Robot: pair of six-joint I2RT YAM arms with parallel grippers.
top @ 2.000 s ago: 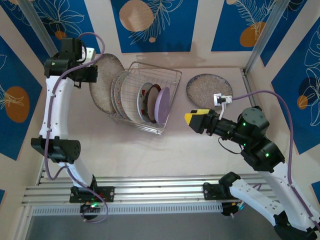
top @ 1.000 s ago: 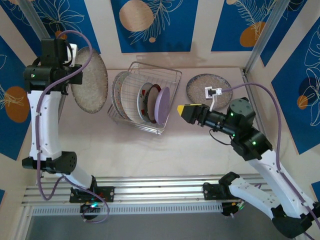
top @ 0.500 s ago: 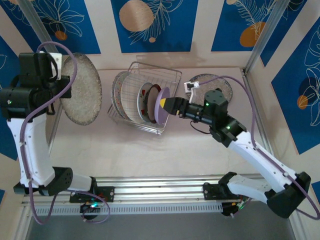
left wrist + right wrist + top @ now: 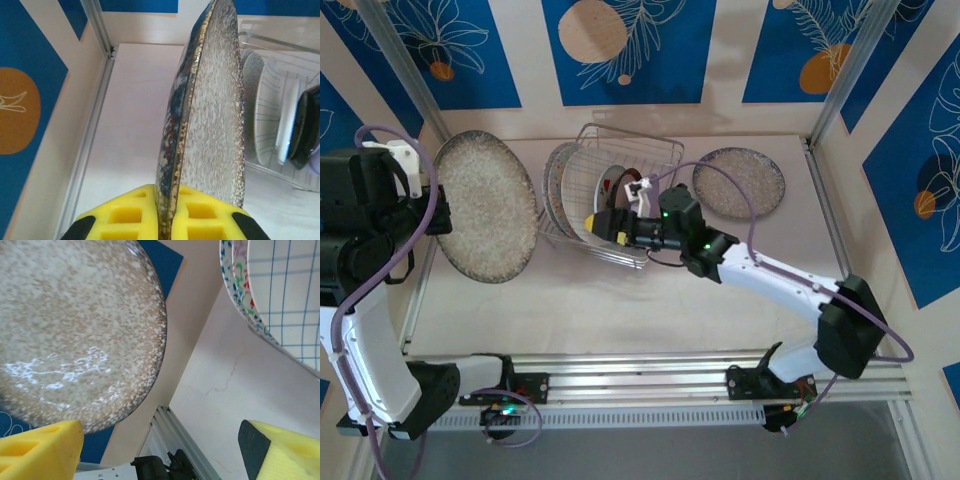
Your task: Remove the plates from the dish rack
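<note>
Over the pale surface, the left end effector pinches a speckled plate left of the dish rack, while the right end effector is spread beside the racked plates.

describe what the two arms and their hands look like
Both arms have white links with black joint housings: the left arm, the right arm. A lilac cable loops along each. The left hand and right hand have black bodies tipped with yellow fingers, moulded with square hollows. Small green lights glow on the right arm's joints.
</note>
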